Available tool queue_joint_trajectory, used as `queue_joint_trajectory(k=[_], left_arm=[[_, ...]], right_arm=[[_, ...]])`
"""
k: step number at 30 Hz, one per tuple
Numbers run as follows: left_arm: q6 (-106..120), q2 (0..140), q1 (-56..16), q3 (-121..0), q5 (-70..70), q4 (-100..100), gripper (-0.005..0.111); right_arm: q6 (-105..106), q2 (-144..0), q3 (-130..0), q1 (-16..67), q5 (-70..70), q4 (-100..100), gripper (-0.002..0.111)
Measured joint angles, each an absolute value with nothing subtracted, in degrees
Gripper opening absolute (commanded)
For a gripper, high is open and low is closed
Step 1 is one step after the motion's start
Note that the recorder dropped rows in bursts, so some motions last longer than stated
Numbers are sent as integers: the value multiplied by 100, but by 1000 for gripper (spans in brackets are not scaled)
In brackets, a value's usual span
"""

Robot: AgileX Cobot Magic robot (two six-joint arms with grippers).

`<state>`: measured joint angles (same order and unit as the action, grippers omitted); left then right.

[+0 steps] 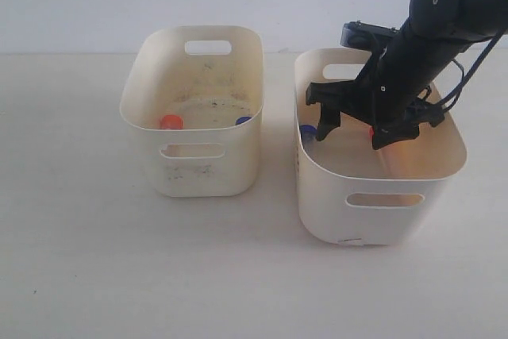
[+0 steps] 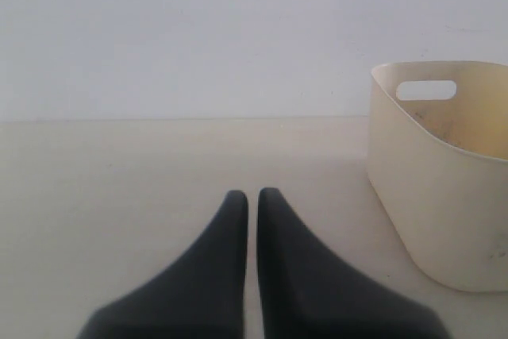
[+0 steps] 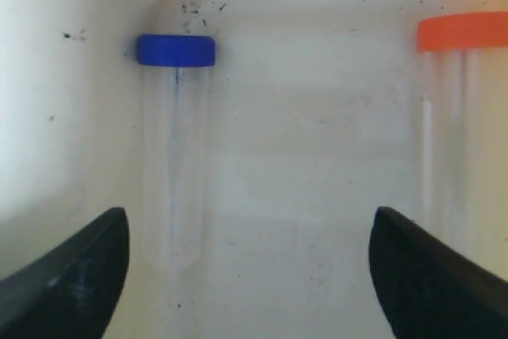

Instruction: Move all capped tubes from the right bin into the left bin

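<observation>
The left bin (image 1: 194, 176) is holding an orange cap (image 1: 171, 121) and a blue cap (image 1: 244, 120). The right bin (image 1: 381, 228) is holding a clear blue-capped tube (image 3: 176, 117) and a clear orange-capped tube (image 3: 448, 117), lying parallel and well apart. The right gripper (image 1: 351, 139) is reaching into it with jaws spread wide, while the left gripper (image 2: 252, 196) is resting with jaws closed.

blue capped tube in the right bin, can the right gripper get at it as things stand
Probably yes: the right gripper is open inside the right bin, the blue capped tube lies uncovered just ahead, apart from the orange capped tube.
</observation>
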<state>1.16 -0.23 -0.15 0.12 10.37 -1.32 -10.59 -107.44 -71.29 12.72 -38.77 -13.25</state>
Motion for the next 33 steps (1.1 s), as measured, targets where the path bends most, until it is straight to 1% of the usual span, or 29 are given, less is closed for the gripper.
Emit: queue_joint_trajectory(k=[17,33], left_arm=[[116,-23,-15,12,1037,-132,4],[116,-23,-15,12,1037,-132,4]], right_arm=[[-590,-10744,-7129,1272,-3958,-1867,88],[-500,-10744,-7129,1272,-3981,-1916,88]])
